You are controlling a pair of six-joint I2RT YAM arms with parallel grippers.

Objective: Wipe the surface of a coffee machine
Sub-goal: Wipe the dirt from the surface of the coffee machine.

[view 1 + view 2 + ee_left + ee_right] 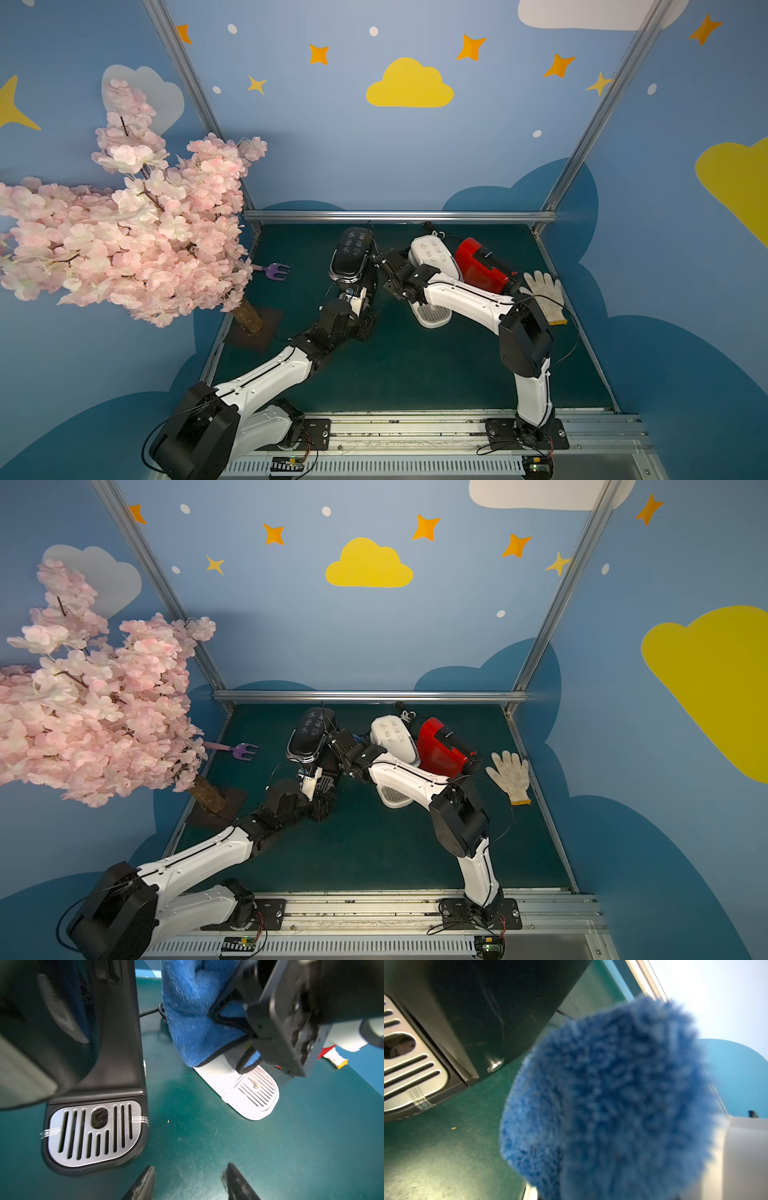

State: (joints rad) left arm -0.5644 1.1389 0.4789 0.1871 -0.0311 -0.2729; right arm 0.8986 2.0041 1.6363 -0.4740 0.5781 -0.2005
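A black coffee machine stands at the back of the green table, with a white coffee machine and a red one to its right. My right gripper hangs between the black and white machines, shut on a fluffy blue cloth. The cloth hides its jaws in the right wrist view and hangs beside the black machine's side wall. My left gripper is open and empty, low over the table next to the black machine's slotted drip tray.
A white work glove lies at the right edge and a purple toy rake at the left. A pink blossom tree stands on a base plate front left. The white machine's drip tray sits nearby.
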